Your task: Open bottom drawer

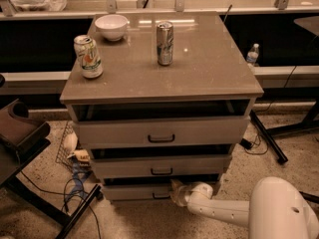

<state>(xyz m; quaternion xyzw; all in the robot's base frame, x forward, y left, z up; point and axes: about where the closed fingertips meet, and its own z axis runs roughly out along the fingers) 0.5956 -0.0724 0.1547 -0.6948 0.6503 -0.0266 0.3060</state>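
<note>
The bottom drawer (134,191) is the lowest and smallest grey-beige front of the cabinet, with a small black bar handle (160,196) at its centre. It looks shut or nearly shut. My white arm reaches in from the lower right. My gripper (175,191) is at the drawer front, just right of the handle and touching or almost touching it. The mid-sized drawer (160,167) and the large top drawer (160,132) sit above it.
On the cabinet top (209,59) stand a white bowl (111,26), a printed can (88,57) and a silver can (165,43). Cables and clutter (74,168) lie on the floor to the left. A dark chair (20,133) stands at the left. Black table legs (269,138) are at the right.
</note>
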